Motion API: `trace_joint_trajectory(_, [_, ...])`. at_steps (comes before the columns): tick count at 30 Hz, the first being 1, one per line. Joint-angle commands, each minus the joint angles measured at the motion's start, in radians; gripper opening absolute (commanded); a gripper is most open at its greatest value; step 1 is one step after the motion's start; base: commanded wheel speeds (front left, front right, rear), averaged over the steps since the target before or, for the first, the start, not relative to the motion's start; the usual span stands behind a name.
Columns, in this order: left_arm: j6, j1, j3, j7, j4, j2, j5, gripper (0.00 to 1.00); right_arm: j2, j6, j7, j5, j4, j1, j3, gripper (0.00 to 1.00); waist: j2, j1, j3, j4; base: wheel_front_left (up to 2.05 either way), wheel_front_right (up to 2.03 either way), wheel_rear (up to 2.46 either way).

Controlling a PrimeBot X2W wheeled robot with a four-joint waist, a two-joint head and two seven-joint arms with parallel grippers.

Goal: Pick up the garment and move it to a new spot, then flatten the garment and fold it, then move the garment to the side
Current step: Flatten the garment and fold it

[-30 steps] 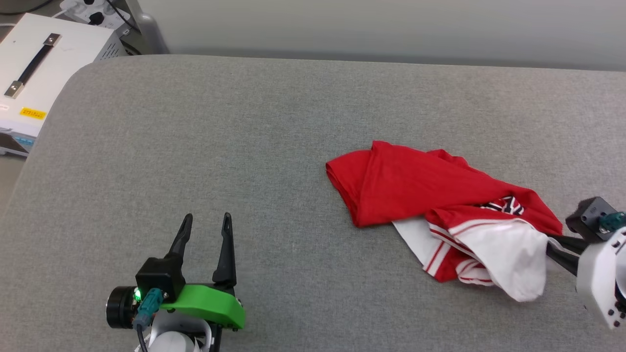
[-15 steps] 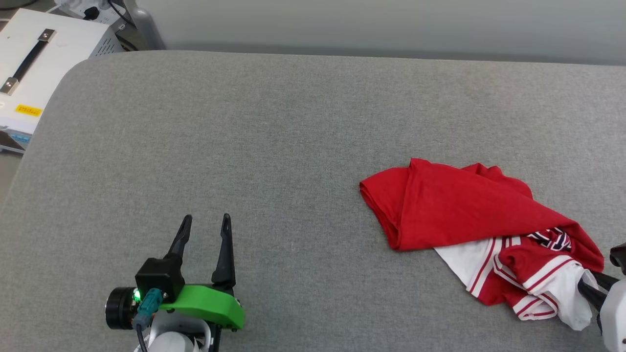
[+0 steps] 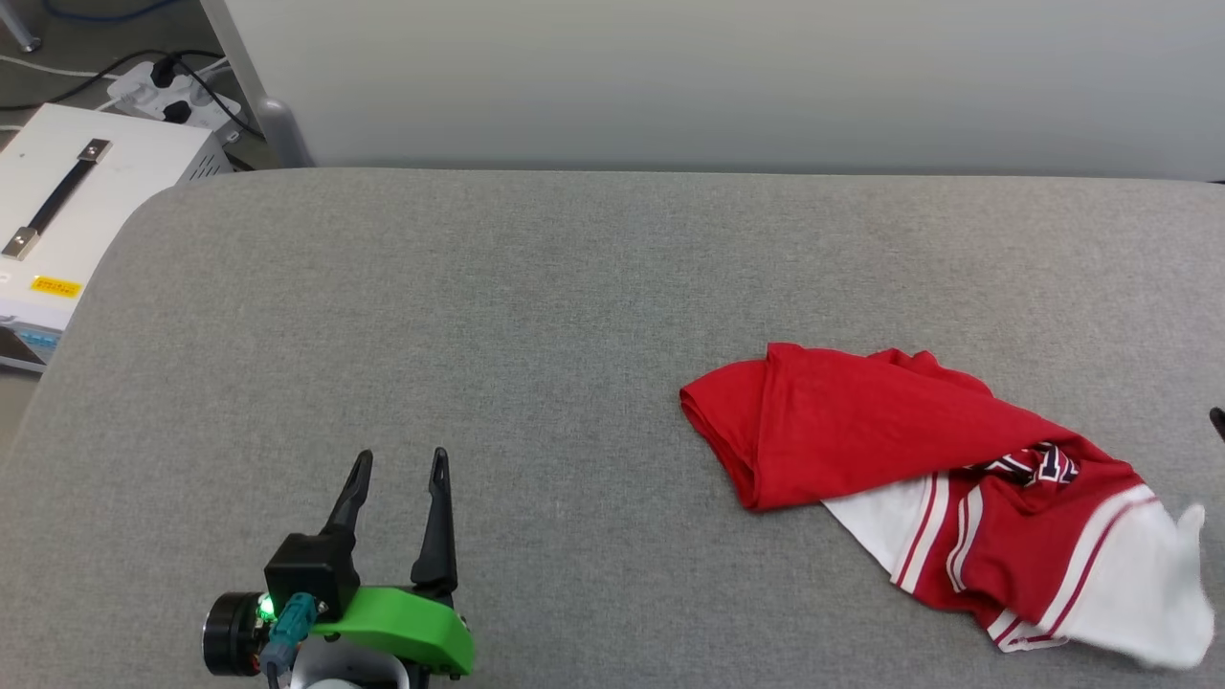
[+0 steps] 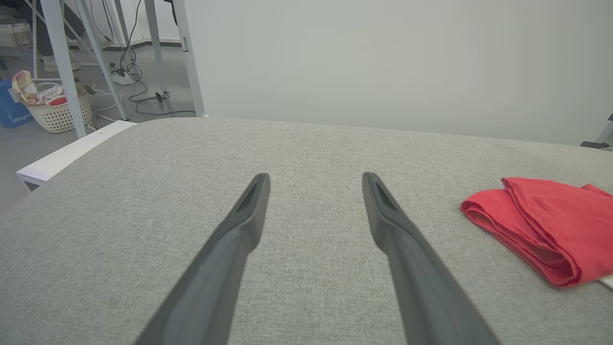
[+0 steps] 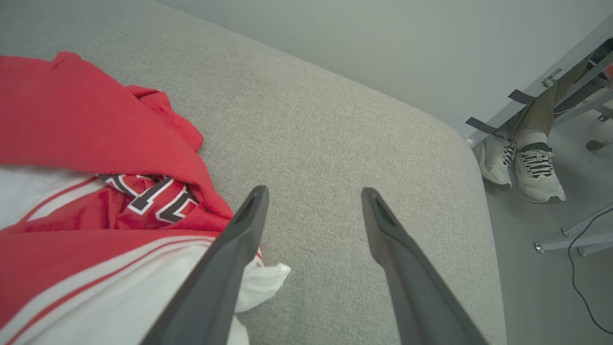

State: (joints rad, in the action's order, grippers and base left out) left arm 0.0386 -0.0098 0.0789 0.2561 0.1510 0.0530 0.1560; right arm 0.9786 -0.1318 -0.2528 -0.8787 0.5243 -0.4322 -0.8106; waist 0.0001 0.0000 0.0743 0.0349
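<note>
The garment (image 3: 861, 431), a red jersey with white sleeves and striped trim, lies crumpled on the right of the grey padded table (image 3: 478, 287). Part of its black, white-outlined print shows. My left gripper (image 3: 399, 461) stands open and empty at the lower left, far from the cloth. Its wrist view shows open fingers (image 4: 315, 178) and the garment (image 4: 541, 220) off to the right. My right gripper (image 5: 313, 191) is open just right of the garment (image 5: 72, 120), with bare table between its fingers. Its left finger passes over the white sleeve. One dark fingertip (image 3: 1217, 421) shows at the head view's right edge.
A white box with a black handle (image 3: 67, 201) stands off the table's left corner, a power strip (image 3: 163, 91) behind it. Past the table's rounded right end, a person's feet in white shoes (image 5: 527, 163) stand on the floor. A laundry basket (image 4: 57, 108) sits far left.
My right gripper has opened and let go of the white sleeve, which now lies on the table, and has drawn back toward the right edge. The head camera has shifted. The left arm has not moved.
</note>
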Motion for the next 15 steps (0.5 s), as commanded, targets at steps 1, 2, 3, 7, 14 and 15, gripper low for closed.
trace_joint_trajectory(1, [0.001,0.017,-0.003,0.006,-0.004,-0.003,-0.010,1.00,-0.002,0.001,-0.009,0.024,-0.020,0.026,0.039,1.00,-0.0001,0.0000,-0.011,-0.006,0.00,0.00,0.00])
trace_joint_trajectory(2, [0.001,0.021,-0.003,0.006,-0.006,-0.003,-0.011,1.00,-0.001,0.001,-0.009,0.042,-0.035,0.041,0.083,1.00,-0.0001,0.0000,-0.015,-0.006,0.00,0.00,0.00])
trace_joint_trajectory(3, [0.001,0.023,-0.003,0.006,-0.007,-0.003,-0.011,1.00,-0.001,0.001,-0.009,0.055,-0.049,0.055,0.117,1.00,-0.0001,0.0000,-0.018,-0.006,0.00,0.00,0.00])
trace_joint_trajectory(7, [0.001,0.035,-0.008,0.006,-0.015,-0.003,-0.013,1.00,-0.025,0.001,-0.009,0.132,-0.158,0.109,0.319,1.00,-0.0001,0.0000,-0.027,-0.007,0.00,0.00,0.00])
trace_joint_trajectory(14, [0.001,0.040,-0.004,0.006,-0.020,-0.003,-0.014,1.00,-0.139,0.001,0.002,0.246,-0.433,0.209,0.554,1.00,-0.0001,0.0000,-0.029,0.002,0.00,0.00,0.00])
trace_joint_trajectory(15, [0.001,0.040,-0.002,0.006,-0.021,-0.003,-0.014,1.00,-0.155,0.001,0.018,0.259,-0.478,0.217,0.564,1.00,-0.0001,0.0000,-0.028,0.005,0.00,0.00,0.00])
